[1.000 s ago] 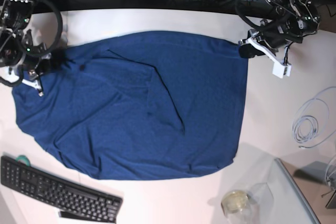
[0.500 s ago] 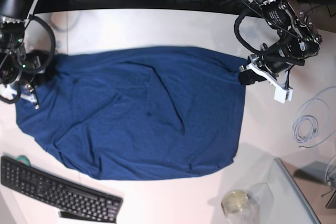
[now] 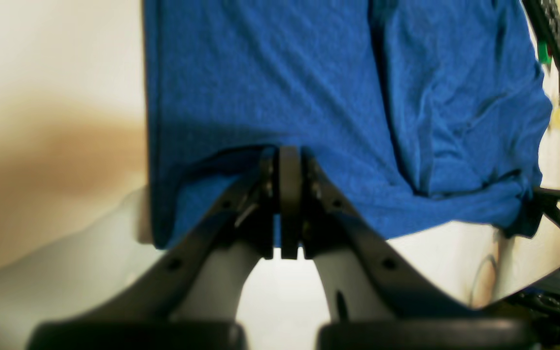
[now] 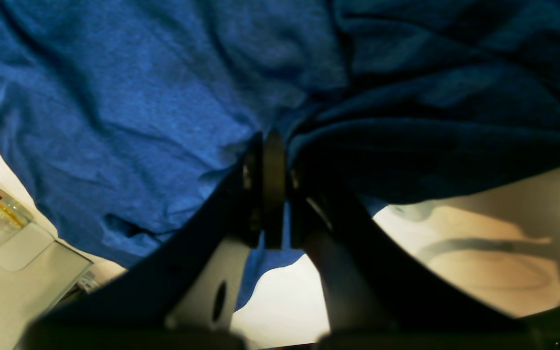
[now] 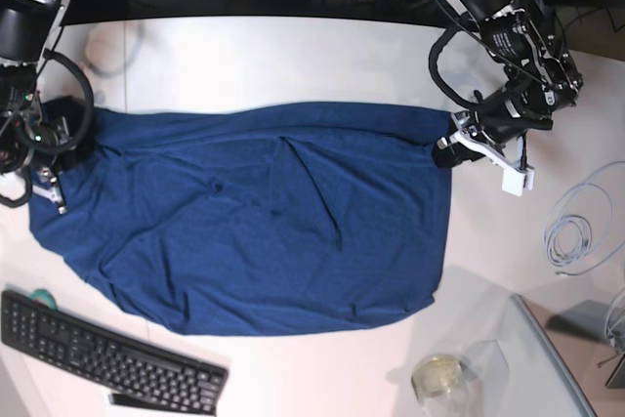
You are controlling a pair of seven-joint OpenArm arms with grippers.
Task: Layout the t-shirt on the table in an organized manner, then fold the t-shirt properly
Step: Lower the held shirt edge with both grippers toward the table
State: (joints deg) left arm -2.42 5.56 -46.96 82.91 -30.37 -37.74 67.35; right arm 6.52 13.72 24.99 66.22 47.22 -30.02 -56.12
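Observation:
The navy t-shirt (image 5: pixel 264 222) lies spread across the white table (image 5: pixel 293 56), its far edge running straight from one gripper to the other. At the right of the base view my left gripper (image 5: pixel 448 150) is shut on the shirt's far right corner. The left wrist view shows its jaws (image 3: pixel 282 158) pressed together on the fabric's hem (image 3: pixel 212 170). At the left, my right gripper (image 5: pixel 59 142) is shut on the far left corner. In the right wrist view it (image 4: pixel 268 143) pinches bunched, folded cloth (image 4: pixel 406 160).
A black keyboard (image 5: pixel 107 356) lies at the front left, close to the shirt's near edge. A glass jar (image 5: pixel 437 375) and a clear panel (image 5: pixel 552 358) stand at the front right. A coil of white cable (image 5: pixel 576 227) lies right of the shirt.
Both grippers have drawn the shirt's far edge toward the table's front, keeping hold of the corners. The far edge now runs lower and straighter, and more bare table shows behind it.

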